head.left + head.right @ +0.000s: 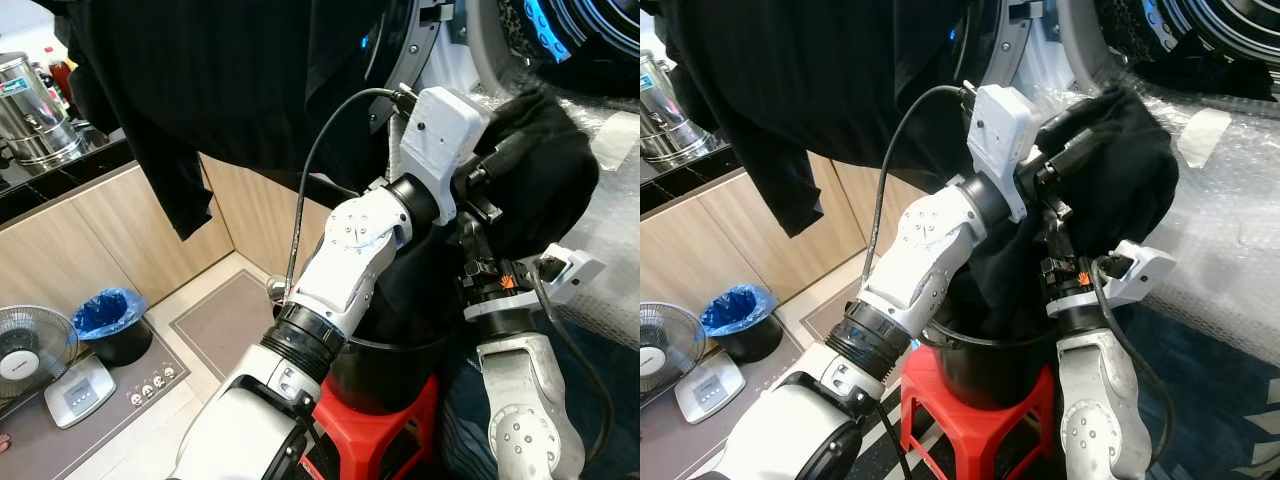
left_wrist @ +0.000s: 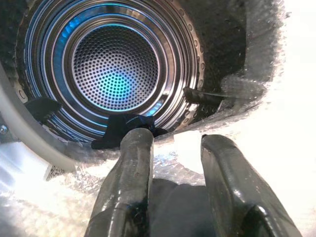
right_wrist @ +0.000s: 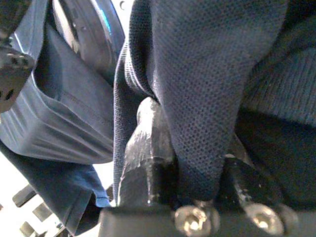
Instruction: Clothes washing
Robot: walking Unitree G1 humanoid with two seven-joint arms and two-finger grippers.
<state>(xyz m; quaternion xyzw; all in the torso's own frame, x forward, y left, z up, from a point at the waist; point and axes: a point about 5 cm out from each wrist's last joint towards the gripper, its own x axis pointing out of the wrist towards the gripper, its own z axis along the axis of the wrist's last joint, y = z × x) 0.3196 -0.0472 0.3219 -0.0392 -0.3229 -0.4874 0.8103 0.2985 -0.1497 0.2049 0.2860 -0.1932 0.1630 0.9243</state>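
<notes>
A dark navy garment [image 1: 545, 170] is bunched up in front of the washer's open drum [image 2: 116, 69], with its tail hanging down into a black bucket [image 1: 980, 345]. My left gripper [image 2: 177, 140] is raised at the drum mouth. Its fingers [image 2: 133, 163] stand apart, with dark cloth lying low between them. My right gripper [image 3: 192, 128] reaches up from below and is shut on a fold of the navy garment. A small dark piece of cloth [image 2: 123, 126] lies on the drum's lip.
The bucket stands on a red stool [image 1: 940, 400]. Bubble wrap [image 1: 1230, 230] covers the washer front. A black garment [image 1: 220, 80] hangs at the upper left. A fan [image 1: 30, 350], a blue-lined bin [image 1: 110, 315] and a scale [image 1: 78, 392] stand by the wooden cabinets.
</notes>
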